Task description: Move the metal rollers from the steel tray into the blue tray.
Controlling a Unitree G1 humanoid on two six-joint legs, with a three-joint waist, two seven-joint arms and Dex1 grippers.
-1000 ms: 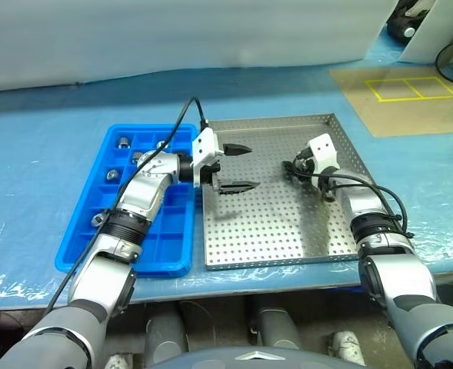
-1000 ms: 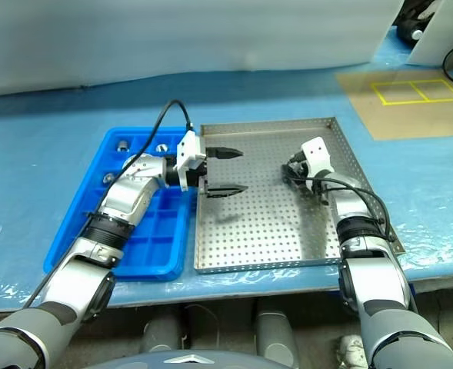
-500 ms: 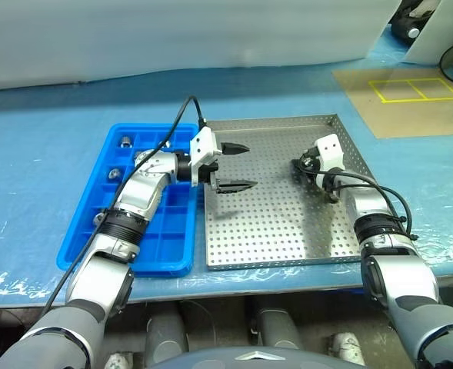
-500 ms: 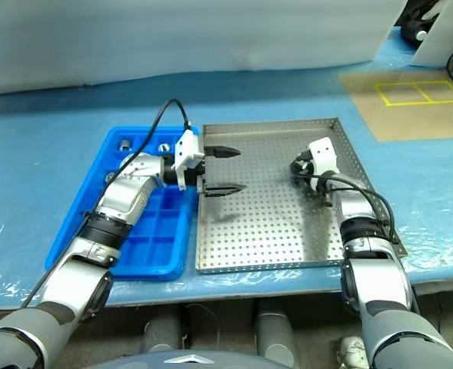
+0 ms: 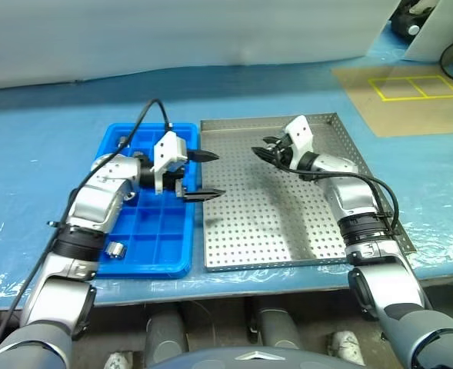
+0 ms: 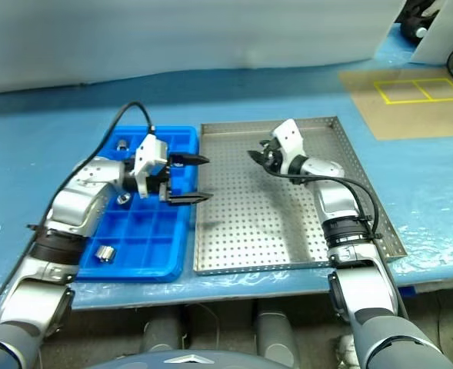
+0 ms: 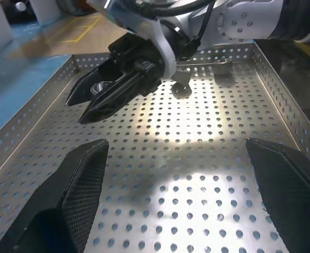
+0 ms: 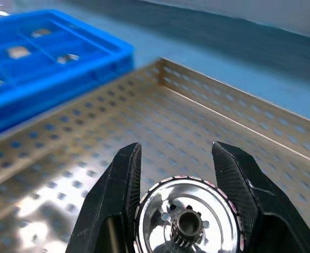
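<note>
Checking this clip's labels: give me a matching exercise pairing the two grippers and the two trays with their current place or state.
Things:
1. left gripper
2. right gripper
3. blue tray
4. steel tray

States:
A. shut on a metal roller
B. open, holding nothing, at the seam between the two trays
C. rollers lie in some compartments
D. perforated floor, beneath the right gripper

Pairs: 1-B, 2-A, 3-C, 4-D

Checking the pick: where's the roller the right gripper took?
Clamped in the right gripper, above the steel tray, near its far rim; the roller sits between the fingers.
</note>
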